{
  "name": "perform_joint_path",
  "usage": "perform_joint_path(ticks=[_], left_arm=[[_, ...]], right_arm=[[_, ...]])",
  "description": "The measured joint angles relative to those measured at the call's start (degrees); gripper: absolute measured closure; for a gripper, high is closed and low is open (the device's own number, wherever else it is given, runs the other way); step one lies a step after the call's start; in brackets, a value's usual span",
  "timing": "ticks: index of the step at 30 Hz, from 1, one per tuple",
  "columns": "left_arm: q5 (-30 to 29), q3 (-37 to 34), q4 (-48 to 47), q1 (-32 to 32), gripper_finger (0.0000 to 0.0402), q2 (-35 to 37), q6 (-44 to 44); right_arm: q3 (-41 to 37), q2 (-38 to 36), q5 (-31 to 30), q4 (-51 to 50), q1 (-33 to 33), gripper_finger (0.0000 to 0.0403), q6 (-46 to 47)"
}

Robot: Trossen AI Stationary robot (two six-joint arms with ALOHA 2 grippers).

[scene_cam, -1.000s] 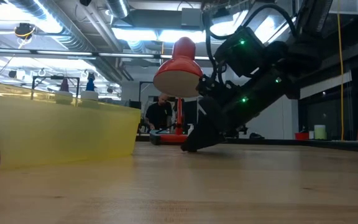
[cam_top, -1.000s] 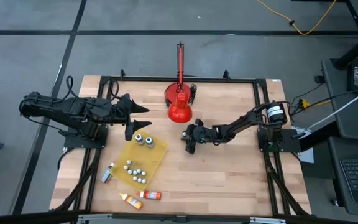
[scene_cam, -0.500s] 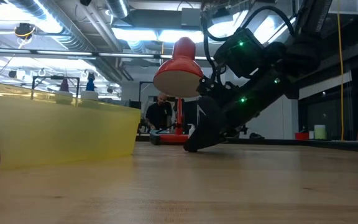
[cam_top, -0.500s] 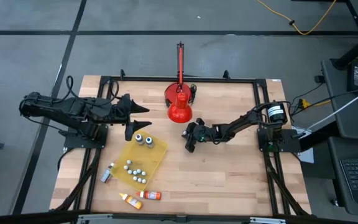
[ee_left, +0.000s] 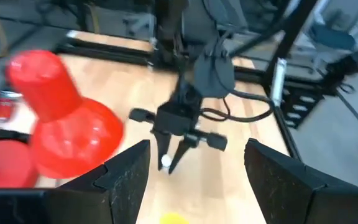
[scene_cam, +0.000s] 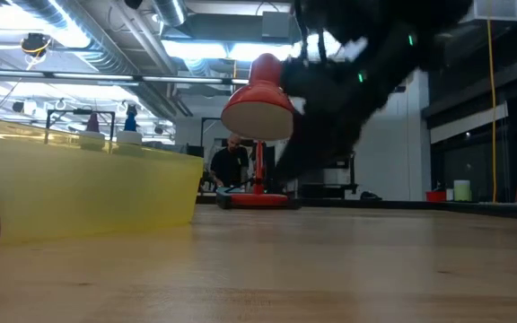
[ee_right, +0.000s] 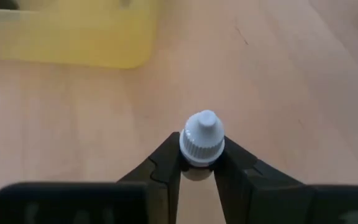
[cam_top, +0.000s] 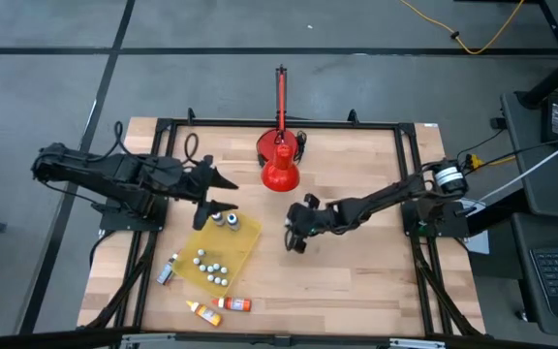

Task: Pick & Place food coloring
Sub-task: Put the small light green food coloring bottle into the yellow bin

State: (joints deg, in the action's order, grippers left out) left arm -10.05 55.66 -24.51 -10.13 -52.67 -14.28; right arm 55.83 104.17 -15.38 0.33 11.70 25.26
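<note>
The right gripper (cam_top: 296,239) hangs over the middle of the table, shut on a small food coloring bottle whose white cap (ee_right: 201,143) shows. The bottle's body is hidden by the fingers. More bottles stand in a yellow tray (cam_top: 243,236): two dark ones (cam_top: 224,218) and several pale-capped ones (cam_top: 211,264). A red bottle (cam_top: 234,303) and an orange one (cam_top: 201,311) lie on the table at the near edge, and a grey-blue one (cam_top: 167,271) lies left of the tray. The left gripper (cam_top: 223,194) is open, just beyond the tray's far-left corner. My right gripper pinches the bottle between its two fingers (ee_right: 166,163) at the neck just under the white cap (ee_right: 199,159). The cap sticks out past the fingertips. The fingers slant down from the table's right side, and the bottle is lifted clear of the table.
A large red desk lamp with an upright red rod (cam_top: 281,97) stands at the far middle of the table. Bare wood lies between the tray and the right gripper and toward the near right. A person (scene_cam: 230,166) stands in the room behind.
The right gripper has risen off the table and moved toward the near edge, its arm swinging with it. The left gripper has shifted a little toward the tray.
</note>
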Motion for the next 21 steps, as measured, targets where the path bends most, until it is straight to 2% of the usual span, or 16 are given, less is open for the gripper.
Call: perform_joint_path(ticks=[3, 13, 21], left_arm=[[2.7, 1.73, -1.95, 0.0, 0.0149, -1.96, 0.06], [3.31, 12.7, -13.26, -3.19, 0.0119, -10.69, 2.04], [-0.01, 19.05, -13.92, -6.87, 0.0112, -16.67, -0.45]], right_arm=[[6.84, -0.25, -0.19, -9.97, 2.44, 0.032, -0.05], [29.39, -0.58, -1.29, -27.03, 7.24, 0.0321, 0.5], [39.76, -0.58, -3.3, -28.73, 7.59, 0.0321, -2.91]])
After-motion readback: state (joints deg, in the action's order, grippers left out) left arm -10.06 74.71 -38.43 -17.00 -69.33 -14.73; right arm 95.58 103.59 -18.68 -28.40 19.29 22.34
